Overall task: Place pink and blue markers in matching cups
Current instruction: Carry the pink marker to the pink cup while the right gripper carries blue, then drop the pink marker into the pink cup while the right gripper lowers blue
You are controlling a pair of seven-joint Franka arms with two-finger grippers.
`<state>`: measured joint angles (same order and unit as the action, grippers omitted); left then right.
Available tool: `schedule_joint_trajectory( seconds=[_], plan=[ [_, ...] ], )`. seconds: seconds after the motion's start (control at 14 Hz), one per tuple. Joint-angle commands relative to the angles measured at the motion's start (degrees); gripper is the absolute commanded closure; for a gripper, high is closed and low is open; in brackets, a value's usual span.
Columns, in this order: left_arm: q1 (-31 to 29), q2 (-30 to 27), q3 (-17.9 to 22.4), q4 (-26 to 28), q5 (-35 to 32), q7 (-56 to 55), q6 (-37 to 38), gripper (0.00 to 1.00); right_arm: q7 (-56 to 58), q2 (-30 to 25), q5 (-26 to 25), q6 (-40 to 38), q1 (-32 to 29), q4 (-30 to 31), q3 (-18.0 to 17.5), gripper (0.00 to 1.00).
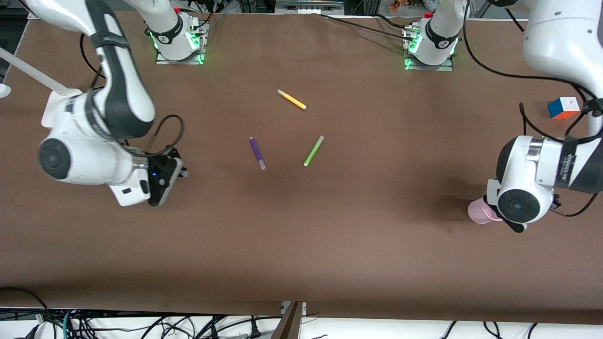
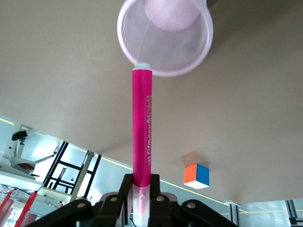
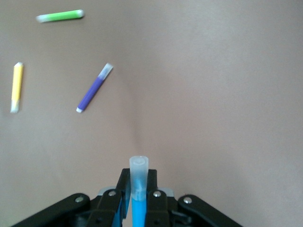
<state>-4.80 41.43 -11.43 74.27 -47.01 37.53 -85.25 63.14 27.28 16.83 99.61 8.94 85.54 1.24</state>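
My left gripper is shut on the pale cap end of the pink marker, which points down at the pale pink cup. The marker's lower end is over the cup's rim. In the front view the left arm's hand covers the gripper, and the pink cup shows beside it near the left arm's end of the table. My right gripper is shut on the blue marker, greyish cap down, over bare table toward the right arm's end. The pale blue cup is out of view.
A dark purple marker, a lime green marker and a yellow marker lie mid-table. A colour cube sits near the left arm's end.
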Motion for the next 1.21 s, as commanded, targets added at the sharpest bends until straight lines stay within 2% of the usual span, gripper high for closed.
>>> schedule_joint_trajectory(
  seconds=[0.0, 0.29, 0.36, 0.43, 0.5, 0.86, 1.0, 1.14],
  plan=[
    [0.67, 3.04, 0.53, -3.61, -1.51, 1.23, -1.22, 1.00, 14.25, 0.05, 4.08, -4.41, -5.50, -0.46, -0.72, 1.00],
    [1.20, 4.88, 0.71, -3.09, -1.60, -2.11, -1.93, 1.00, 31.21, 1.02, 7.42, -7.06, -11.13, -0.29, -0.80, 1.00],
    [1.46, 5.41, 0.71, -3.08, -1.60, -2.64, -2.02, 0.92, 34.30, 1.37, 8.21, -7.15, -11.92, 0.06, -0.80, 1.00],
    [1.90, 5.76, 0.71, -3.00, -1.77, -2.64, -2.02, 0.39, 36.86, 2.33, 8.31, -7.58, -13.06, 0.07, -0.89, 1.00],
    [2.16, 5.59, 0.62, -3.00, -2.56, -2.82, -1.93, 0.00, 39.32, 2.95, 9.09, -8.20, -13.85, 0.07, -0.89, 1.00],
    [4.19, 3.31, 0.45, -3.52, -1.78, -3.61, 0.61, 0.00, 49.43, 6.20, 12.88, -11.54, -18.51, 0.15, -0.80, 1.00],
    [4.27, -0.37, -0.34, -3.61, -0.38, -4.40, 0.88, 0.00, 51.99, 6.73, 12.97, -11.89, -19.22, 0.15, -0.80, 1.00],
    [4.45, -4.49, -0.52, -3.87, 7.06, -6.84, 0.88, 0.00, 53.22, 7.52, 13.06, -11.90, -19.75, 0.15, -0.80, 1.00]
  ],
)
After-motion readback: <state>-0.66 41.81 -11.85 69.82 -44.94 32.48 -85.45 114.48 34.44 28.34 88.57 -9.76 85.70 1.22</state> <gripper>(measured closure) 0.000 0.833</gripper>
